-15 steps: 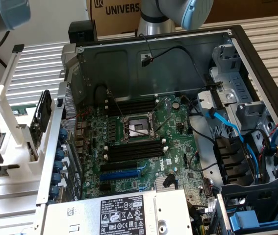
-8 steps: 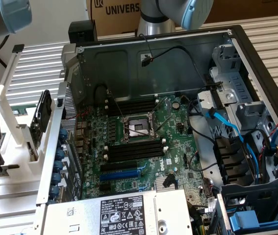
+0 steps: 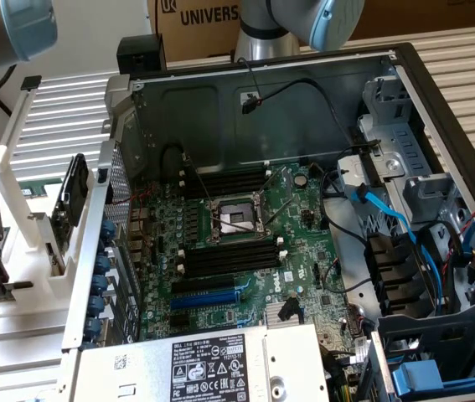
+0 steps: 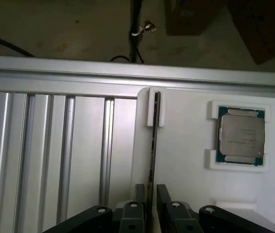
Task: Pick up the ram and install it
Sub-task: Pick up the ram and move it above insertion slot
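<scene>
The ram [image 4: 152, 145] stands on edge in a narrow slot of a white holder [image 4: 186, 160]; I see it as a thin dark strip running toward the camera. My gripper [image 4: 150, 194] hangs right over its near end. One finger [image 4: 140, 194] is on each side of the stick, and a thin gap shows beside it, so the gripper is open around the ram. In the exterior view the open computer case [image 3: 271, 92] lies to the right of the white fixture [image 3: 2, 167]. Long black memory slots [image 3: 229, 180] flank the processor socket [image 3: 233, 218] on the green motherboard.
A processor chip [image 4: 240, 136] sits in its own white pocket beside the ram holder. Ribbed aluminium rails [image 4: 55, 155] lie on the holder's other side. A flat dark part [image 3: 74, 201] stands in the fixture. Cables [image 3: 388, 218] and drive bays fill the case on the exterior view's right.
</scene>
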Robot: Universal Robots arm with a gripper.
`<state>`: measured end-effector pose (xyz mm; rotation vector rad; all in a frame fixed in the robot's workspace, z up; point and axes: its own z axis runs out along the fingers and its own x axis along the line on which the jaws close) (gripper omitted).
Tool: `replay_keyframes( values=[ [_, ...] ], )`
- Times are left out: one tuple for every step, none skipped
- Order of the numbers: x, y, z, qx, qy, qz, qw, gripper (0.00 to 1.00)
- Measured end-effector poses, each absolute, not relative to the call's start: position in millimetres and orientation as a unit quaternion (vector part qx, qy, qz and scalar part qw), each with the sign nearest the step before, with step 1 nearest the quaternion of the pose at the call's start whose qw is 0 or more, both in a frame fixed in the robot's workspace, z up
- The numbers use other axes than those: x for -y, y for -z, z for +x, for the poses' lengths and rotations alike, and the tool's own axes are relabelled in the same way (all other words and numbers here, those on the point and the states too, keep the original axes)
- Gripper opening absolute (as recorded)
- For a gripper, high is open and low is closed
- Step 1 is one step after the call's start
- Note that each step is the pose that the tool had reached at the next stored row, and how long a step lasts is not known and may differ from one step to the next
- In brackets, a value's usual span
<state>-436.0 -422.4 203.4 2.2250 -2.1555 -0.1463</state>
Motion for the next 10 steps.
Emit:
replay_keyframes(
  values=[
    [422.4,-203.5,-436.0,0.695,0.047,0.717,0.021,0.24],
    [422.4,-203.5,-436.0,0.695,0.047,0.717,0.02,0.24],
    [422.4,-203.4,-436.0,0.695,0.047,0.717,0.02,0.24],
    [422.4,-203.4,-436.0,0.695,0.047,0.717,0.02,0.24],
    [422.4,-203.4,-436.0,0.695,0.047,0.717,0.02,0.24],
    [422.4,-203.4,-436.0,0.695,0.047,0.717,0.02,0.24],
    [422.4,-203.4,-436.0,0.695,0.047,0.717,0.02,0.24],
    [422.5,-203.4,-436.0,0.695,0.047,0.717,0.021,0.24],
    [422.5,-203.1,-435.9,0.695,0.047,0.717,0.021,0.24],
    [422.5,-202.7,-436.0,0.695,0.046,0.717,0.022,0.24]
  ],
)
